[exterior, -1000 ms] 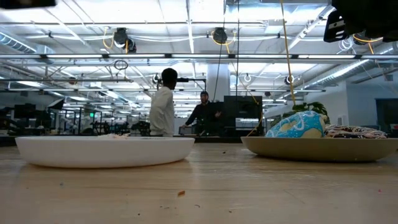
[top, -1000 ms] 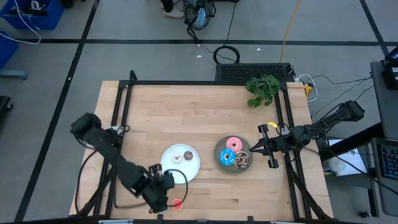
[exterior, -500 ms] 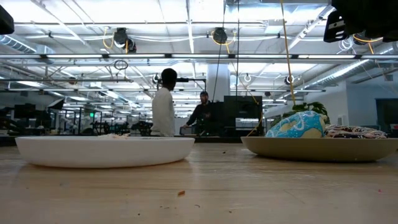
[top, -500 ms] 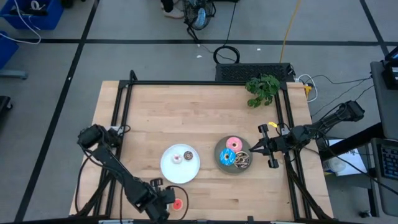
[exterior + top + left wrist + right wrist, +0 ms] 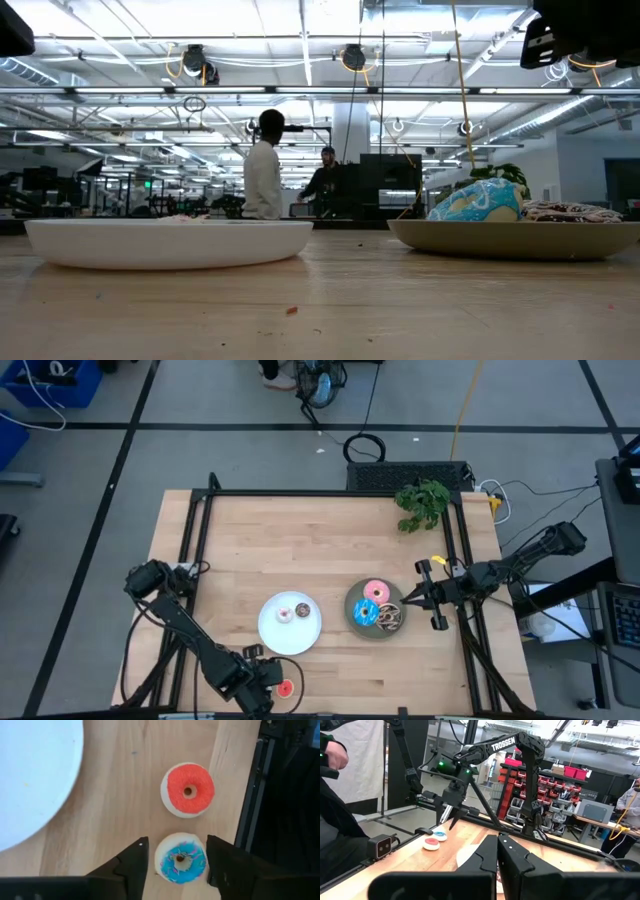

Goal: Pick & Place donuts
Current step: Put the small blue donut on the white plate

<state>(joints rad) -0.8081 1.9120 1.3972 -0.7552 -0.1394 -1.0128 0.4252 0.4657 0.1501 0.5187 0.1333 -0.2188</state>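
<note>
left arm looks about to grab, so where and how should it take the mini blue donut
Grip the mini blue donut across its outer rim, coming straight down from above. It lies flat on the table, hole up, so the round sides are the only faces to squeeze. The left pincer is open with a finger either side already. Keep clear of the red donut just beyond it.

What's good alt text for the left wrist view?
The left hand hangs open over a mini blue donut on the wooden table, one finger on each side. A mini red donut lies just beyond it, and a white plate fills one corner.
</note>
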